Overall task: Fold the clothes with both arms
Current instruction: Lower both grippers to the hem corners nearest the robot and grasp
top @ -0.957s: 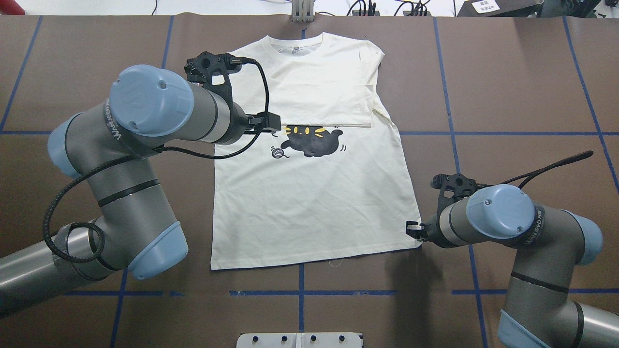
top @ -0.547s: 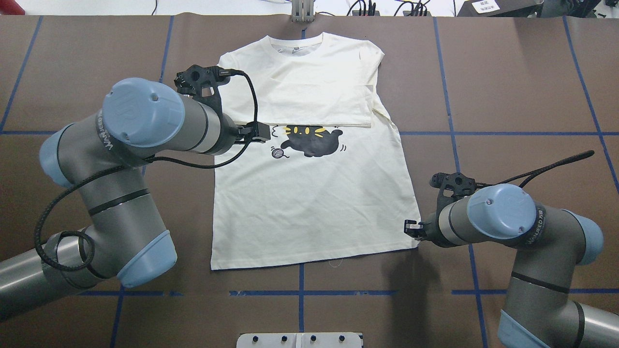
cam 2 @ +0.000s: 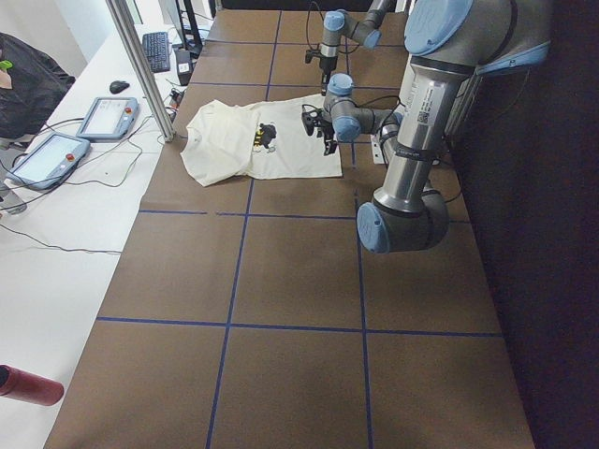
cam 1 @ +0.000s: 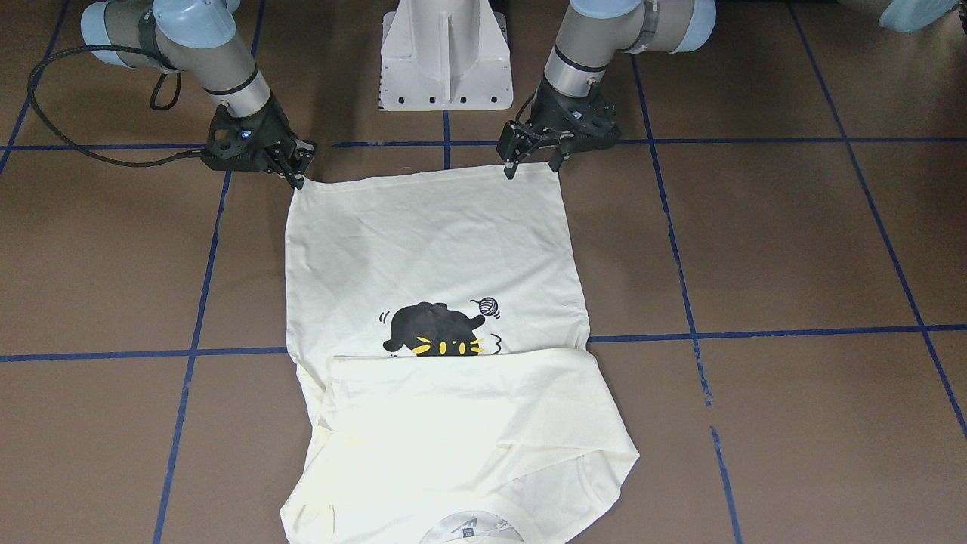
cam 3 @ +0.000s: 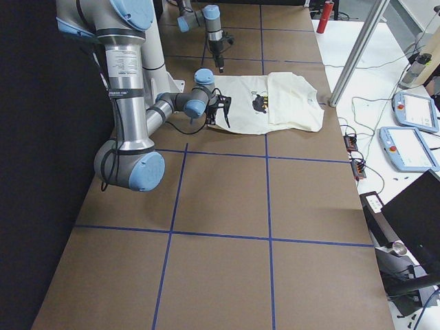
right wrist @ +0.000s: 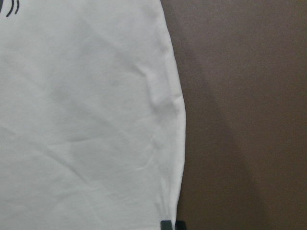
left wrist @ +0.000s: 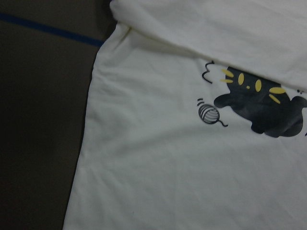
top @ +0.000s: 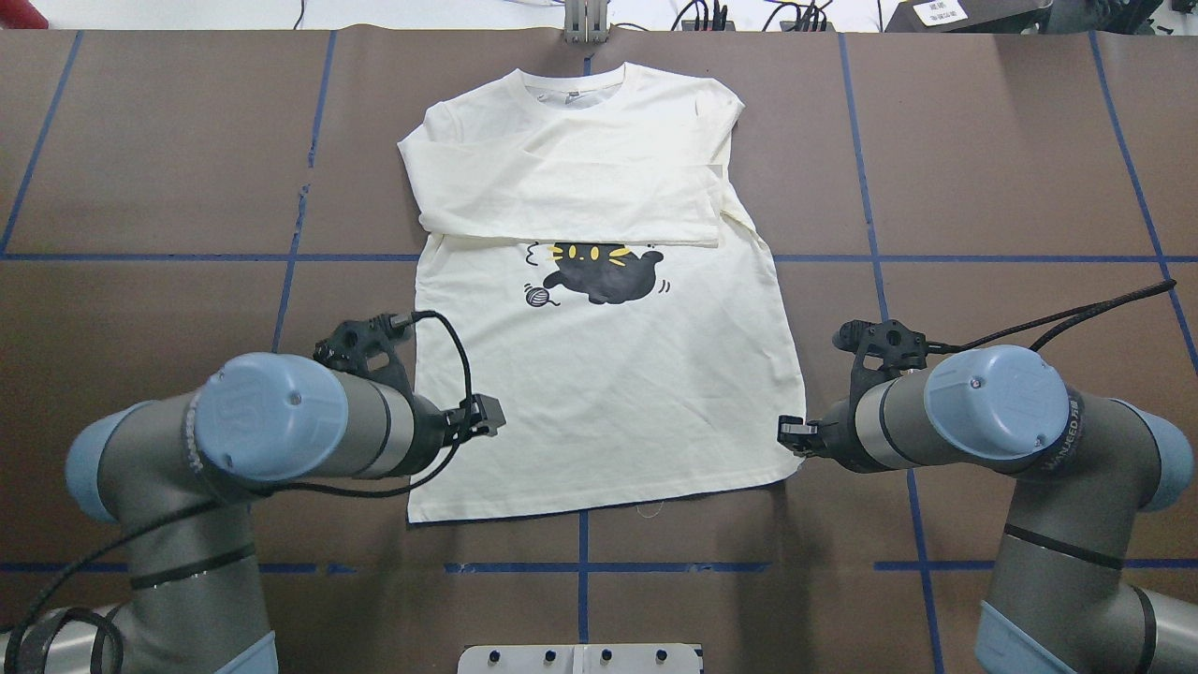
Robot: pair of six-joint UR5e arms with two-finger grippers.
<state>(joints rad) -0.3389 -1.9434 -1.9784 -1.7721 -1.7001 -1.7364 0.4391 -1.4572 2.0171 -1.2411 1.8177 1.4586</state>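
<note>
The cream shirt [top: 608, 393] lies flat on the brown table, collar at the far edge and hem toward me. Both sleeves [top: 571, 201] are folded across the chest, just above the black cat print [top: 604, 271]. My left gripper [cam 1: 533, 168] hangs open above the hem's left corner, its fingers spread, and reads as a black tip [top: 479, 418] from overhead. Its wrist view shows the cat, the yarn ball [left wrist: 208, 113] and the shirt's left edge from well above. My right gripper [cam 1: 297, 175] sits at the hem's right corner, shut on the fabric; its fingertips [right wrist: 167, 224] meet at the shirt's edge.
The white pedestal base [cam 1: 446, 60] stands just behind the hem. Blue tape lines [top: 582, 567] grid the brown table cover. A metal bracket [top: 585, 23] sits at the far edge by the collar. Two teach pendants [cam 2: 47, 154] lie on the white side table.
My left arm has swung back from the folded left sleeve to the hem's left side. The sleeve stays folded across the chest. My right gripper has risen slightly at its corner.
</note>
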